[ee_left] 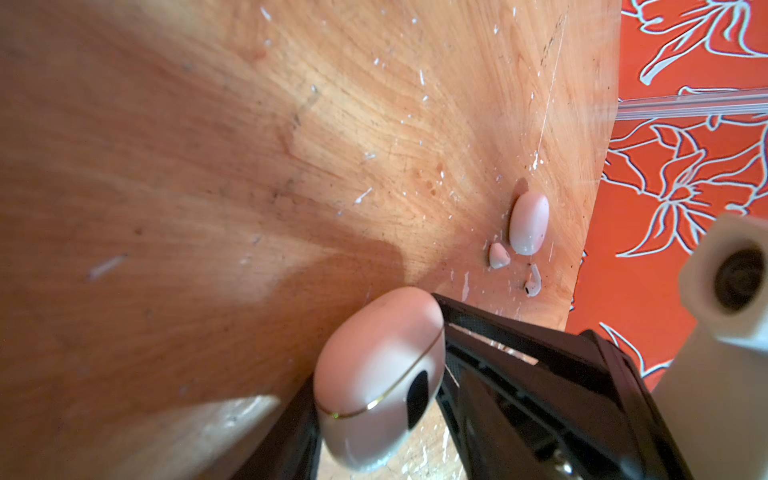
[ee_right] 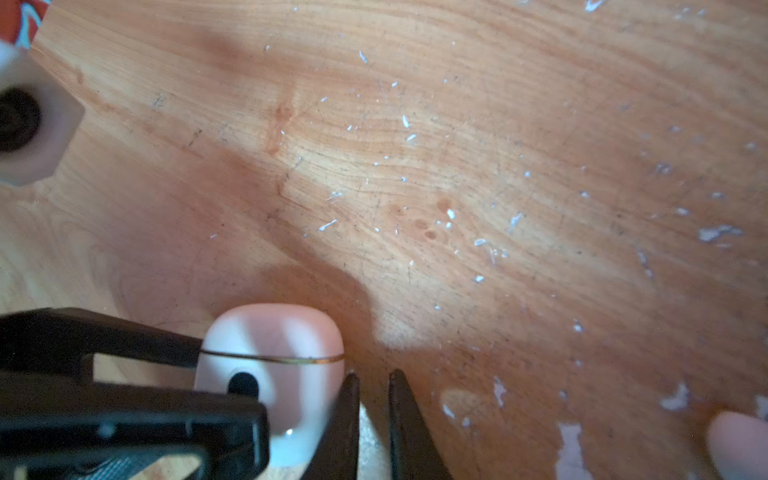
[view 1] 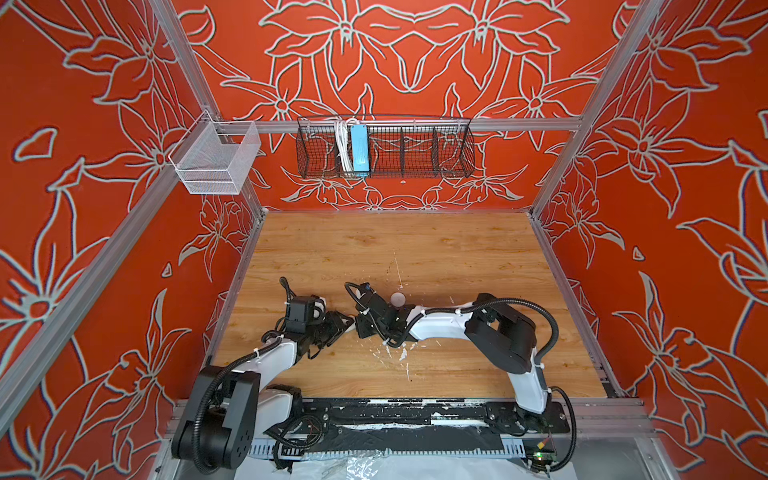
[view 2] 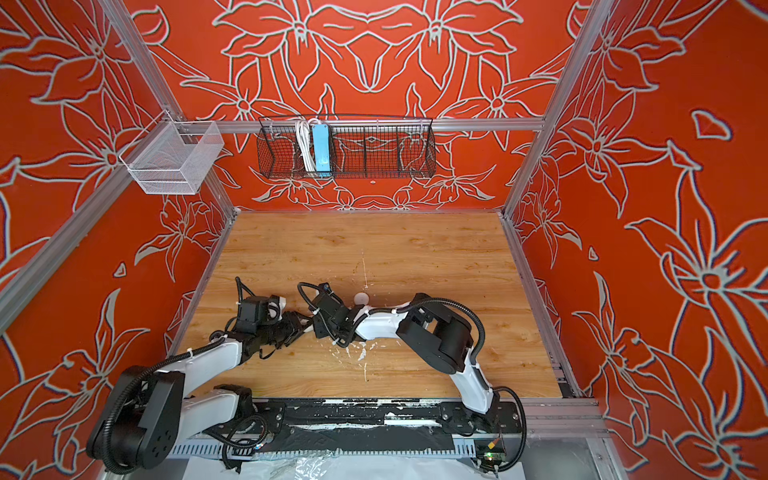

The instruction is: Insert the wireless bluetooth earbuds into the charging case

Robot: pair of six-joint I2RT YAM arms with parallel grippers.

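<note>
Both arms bent low, tips meeting near table (view 1: 415,249) centre. Left gripper (ee_left: 374,361) part-spread, clamped on closed charging case (ee_left: 376,399). Right gripper (ee_right: 374,388) closed to slit, empty, just beside case. Earbud (ee_left: 533,283) and second earbud (ee_left: 498,255) on table by spare case (ee_left: 528,222), far of right gripper.

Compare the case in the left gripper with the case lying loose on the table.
The held case is clamped in the left gripper; the loose case lies free on the table near an earbud. The held case shows a gold seam and a dark oval; the loose case looks plain. Both are pale and rounded.
</note>
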